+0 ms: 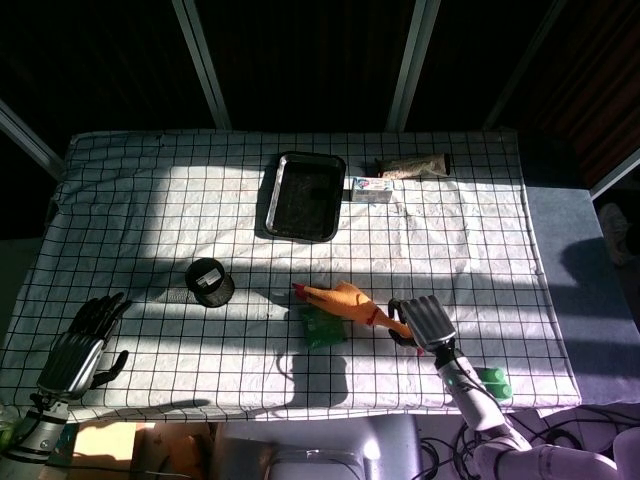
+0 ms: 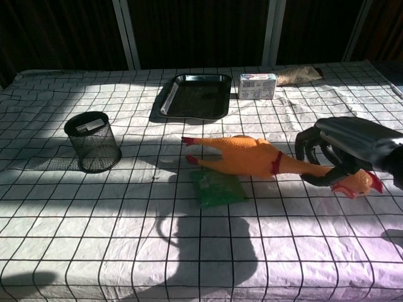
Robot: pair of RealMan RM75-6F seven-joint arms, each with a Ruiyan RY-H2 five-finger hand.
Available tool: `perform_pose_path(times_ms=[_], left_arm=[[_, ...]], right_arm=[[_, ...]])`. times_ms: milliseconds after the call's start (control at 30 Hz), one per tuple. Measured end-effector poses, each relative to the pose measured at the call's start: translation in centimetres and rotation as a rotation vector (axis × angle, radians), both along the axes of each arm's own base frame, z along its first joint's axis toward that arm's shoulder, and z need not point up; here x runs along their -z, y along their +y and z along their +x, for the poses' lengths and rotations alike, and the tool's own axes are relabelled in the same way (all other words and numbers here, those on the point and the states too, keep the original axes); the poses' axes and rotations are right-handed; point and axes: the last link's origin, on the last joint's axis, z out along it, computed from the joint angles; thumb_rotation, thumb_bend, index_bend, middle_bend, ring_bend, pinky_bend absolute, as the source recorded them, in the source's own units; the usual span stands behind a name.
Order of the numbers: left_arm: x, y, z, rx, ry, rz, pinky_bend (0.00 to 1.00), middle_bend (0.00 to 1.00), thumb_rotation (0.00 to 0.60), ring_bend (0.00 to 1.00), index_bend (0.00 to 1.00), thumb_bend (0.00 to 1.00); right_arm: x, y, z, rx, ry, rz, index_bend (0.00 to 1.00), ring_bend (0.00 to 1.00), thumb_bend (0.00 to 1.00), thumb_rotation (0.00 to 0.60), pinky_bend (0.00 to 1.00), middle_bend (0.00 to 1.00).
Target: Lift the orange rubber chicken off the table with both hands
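While the right hand (image 2: 337,157) is clamped around the neck of the orange rubber chicken (image 2: 264,157), just behind its head, the bird lies stretched across the middle of the desk (image 2: 126,251) with its long axis running roughly from three o'clock, where the head is, to nine o'clock, where the red feet point. In the chest view its body seems to hang a little above the checked cloth and over the far edge of a green packet (image 2: 217,187), casting a shadow below, so I judge the head end to be raised already, though whether the feet have cleared the cloth is hard to tell. The left hand (image 1: 75,350) rests with fingers spread and nothing in them at the near left corner of the desk, well apart from the bird, at about eight o'clock from it. The feet end is the free one and faces that side, so the coming move turns on the right hand lifting the bird and carrying it left, feet first, to the left hand, which waits left of the black mesh cup (image 2: 93,141) to share the load.
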Motion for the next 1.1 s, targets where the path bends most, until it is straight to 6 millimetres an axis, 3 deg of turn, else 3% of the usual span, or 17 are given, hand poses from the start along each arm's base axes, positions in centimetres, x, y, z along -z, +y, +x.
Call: perform_pose_path(times_ms=[467, 633, 800, 1100], left_arm=[[-0.3, 0.3, 1.1, 0.079, -0.035, -0.036, 0.08, 0.00, 0.600, 0.00, 0.00, 0.39], [0.1, 0.7, 3.4, 0.153, -0.088, -0.094, 0.08, 0.00, 0.600, 0.00, 0.00, 0.34], [1.9, 2.1, 7.3, 0.251, -0.174, -0.196, 0.08, 0.00, 0.600, 0.00, 0.00, 0.34], [5.2, 5.4, 10.8, 0.256, -0.305, -0.265, 0.08, 0.00, 0.600, 0.00, 0.00, 0.34]], right_arm=[[-4.8, 0.3, 2.0, -0.301, -0.086, -0.119, 0.91, 0.77, 0.55, 0.600, 0.76, 0.72], [-6.0, 0.5, 4.6, -0.374, -0.129, -0.131, 0.91, 0.77, 0.55, 0.600, 0.76, 0.72], [-5.5, -0.5, 7.9, -0.419, -0.110, -0.102, 0.91, 0.77, 0.55, 0.600, 0.76, 0.72], [-3.3, -1.2, 14.0, -0.498, -0.056, -0.057, 0.91, 0.77, 0.55, 0.600, 0.76, 0.72]])
